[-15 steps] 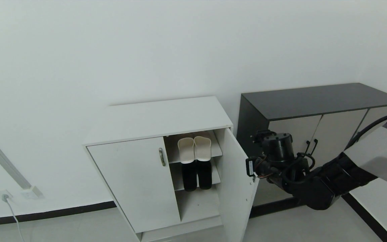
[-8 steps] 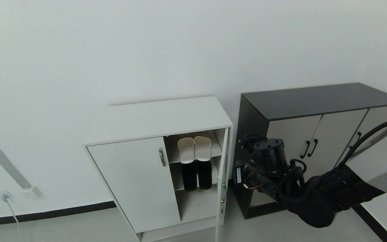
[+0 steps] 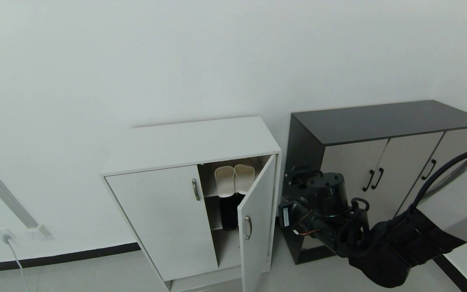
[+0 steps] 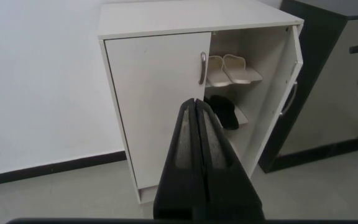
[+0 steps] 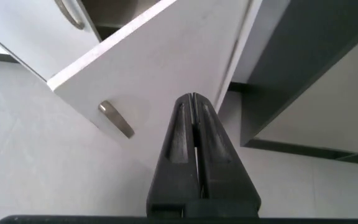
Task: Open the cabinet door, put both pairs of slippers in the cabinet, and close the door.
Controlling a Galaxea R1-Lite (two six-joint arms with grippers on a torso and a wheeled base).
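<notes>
The white cabinet [image 3: 193,144] has its left door shut and its right door [image 3: 258,215] swung about halfway, handle [image 3: 248,227] facing out. Behind that door, a white pair of slippers [image 3: 234,180] lies on the upper shelf and a black pair [image 3: 228,217] on the shelf below. My right arm [image 3: 330,202] is just to the right of the door. My right gripper [image 5: 194,96] is shut, its tips to the right of the door, near its hinge side. My left gripper [image 4: 196,101] is shut and empty, held back in front of the cabinet's left door [image 4: 160,106].
A dark cabinet [image 3: 379,117] with pale doors stands right beside the white one, close behind my right arm. A wall socket with a cable [image 3: 6,237] sits low at the left. Bare floor lies before both cabinets.
The right door has swung from wide open to about half shut. My right arm has moved left behind it.
</notes>
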